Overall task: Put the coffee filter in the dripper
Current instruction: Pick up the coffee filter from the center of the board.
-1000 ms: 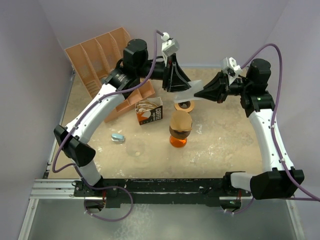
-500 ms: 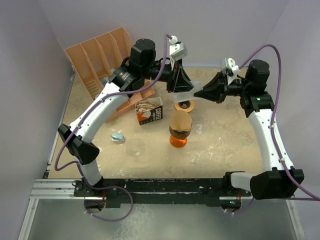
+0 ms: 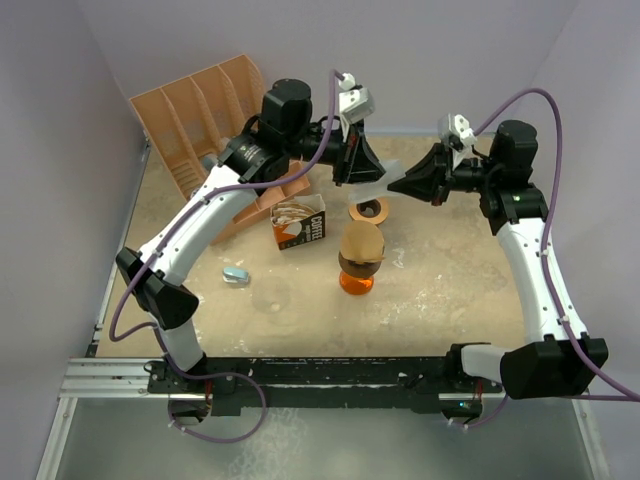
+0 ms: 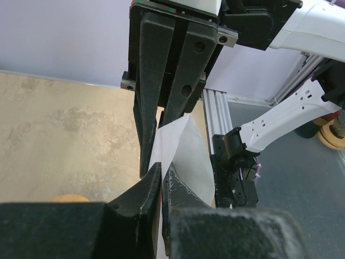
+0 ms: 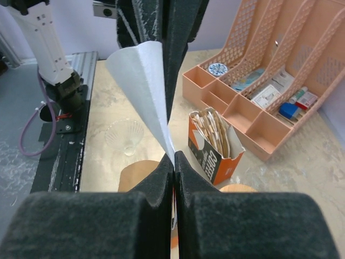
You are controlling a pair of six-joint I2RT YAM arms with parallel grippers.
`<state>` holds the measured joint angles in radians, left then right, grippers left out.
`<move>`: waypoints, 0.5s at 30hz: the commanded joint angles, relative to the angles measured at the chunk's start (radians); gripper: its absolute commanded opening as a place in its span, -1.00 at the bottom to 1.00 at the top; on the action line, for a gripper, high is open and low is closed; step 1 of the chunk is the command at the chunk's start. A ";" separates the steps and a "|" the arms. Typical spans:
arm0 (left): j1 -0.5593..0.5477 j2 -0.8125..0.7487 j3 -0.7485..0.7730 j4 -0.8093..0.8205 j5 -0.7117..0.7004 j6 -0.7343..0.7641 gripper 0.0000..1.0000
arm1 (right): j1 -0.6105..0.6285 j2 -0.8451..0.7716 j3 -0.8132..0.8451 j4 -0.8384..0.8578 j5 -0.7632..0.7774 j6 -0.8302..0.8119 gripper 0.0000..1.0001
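Plainly wrist-side, coffee filter [image 5: 141, 91], both jaws pinching

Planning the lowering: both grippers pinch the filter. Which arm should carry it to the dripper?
Right, probably: the right gripper pinches the filter near the dripper; the left arm is stretched far across.

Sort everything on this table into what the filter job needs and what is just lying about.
Job: coffee filter, pinched by left gripper and right gripper; dripper, apparently the tan cone on the orange cup.

Lying about: filter carton; brown ring (purpose unclear); clear glass; small blue object; orange organizer tray.
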<state>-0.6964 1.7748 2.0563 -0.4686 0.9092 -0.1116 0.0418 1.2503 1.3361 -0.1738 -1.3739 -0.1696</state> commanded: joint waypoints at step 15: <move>0.002 -0.067 -0.182 0.173 -0.066 -0.119 -1.00 | 0.006 -0.023 -0.089 0.123 0.045 0.082 -0.77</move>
<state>-0.6964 1.7645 1.9003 -0.3592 0.8688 -0.2081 0.0441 1.2499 1.2633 -0.1219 -1.3182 -0.1207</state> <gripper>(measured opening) 0.003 0.101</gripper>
